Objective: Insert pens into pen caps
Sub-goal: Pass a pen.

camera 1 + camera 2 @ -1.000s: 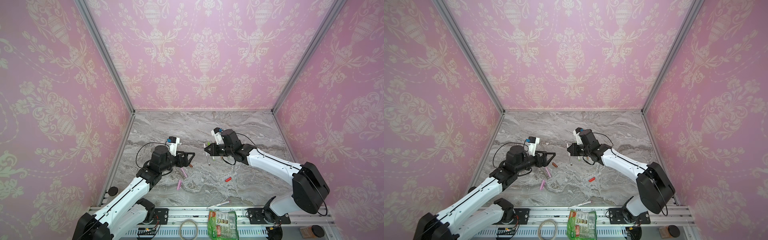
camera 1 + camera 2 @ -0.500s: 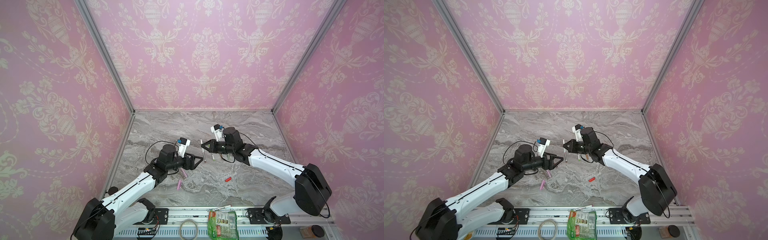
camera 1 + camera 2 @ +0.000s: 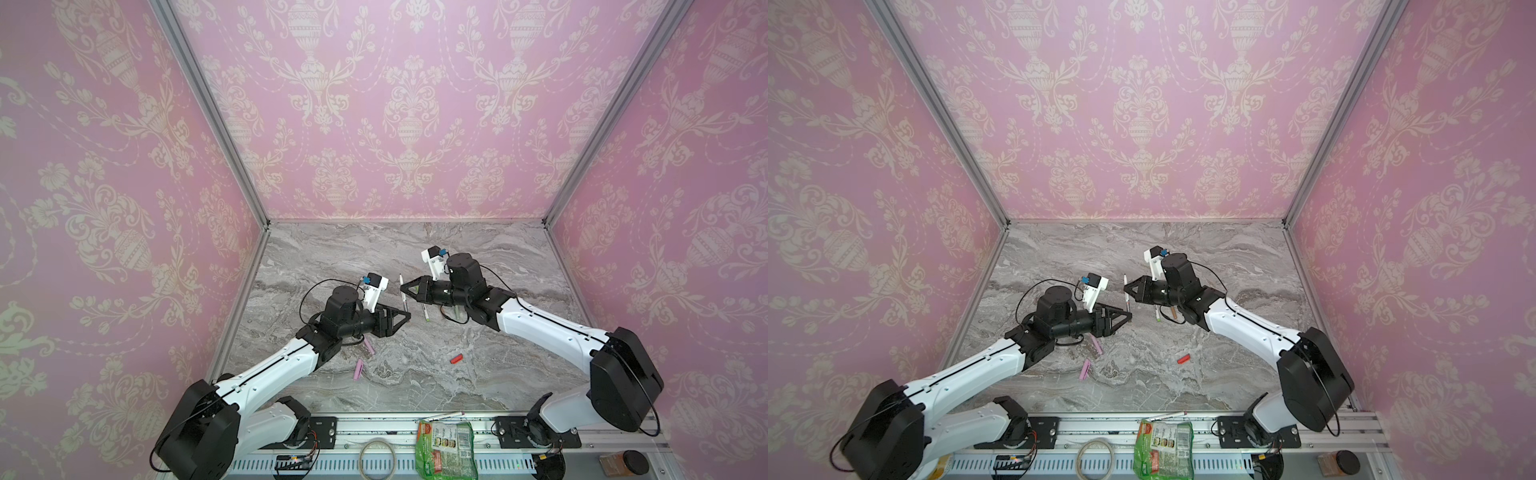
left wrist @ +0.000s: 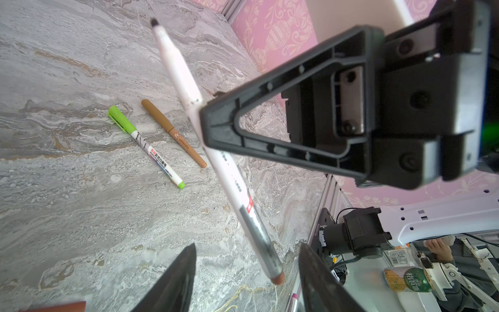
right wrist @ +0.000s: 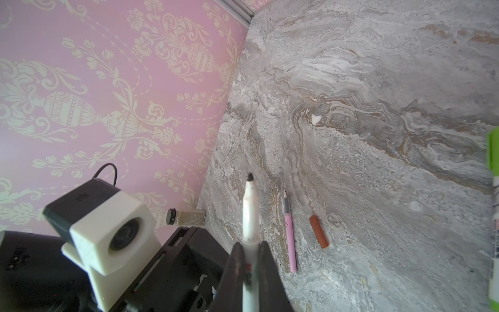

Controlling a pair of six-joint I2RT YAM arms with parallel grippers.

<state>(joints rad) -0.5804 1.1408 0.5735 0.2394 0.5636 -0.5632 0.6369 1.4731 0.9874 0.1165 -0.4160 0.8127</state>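
Two tools, one white pen (image 4: 186,91): right tool (image 5: 250,244) clamps barrel, tip up, prob. for capping; left tool (image 4: 247,247), part-open, straddles btm end.

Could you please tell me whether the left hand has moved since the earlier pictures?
Yes. Against the unmoved small red plastic cap, the left hand has shifted sideways toward it, nearing the white-barrelled pen gripped by the right hand.

The worktop (image 3: 415,386) is showing grey marble veining, the walls (image 3: 407,104) pink with cream damask; between the black jaws, a white pen (image 5: 249,216) is showing a dark tip.
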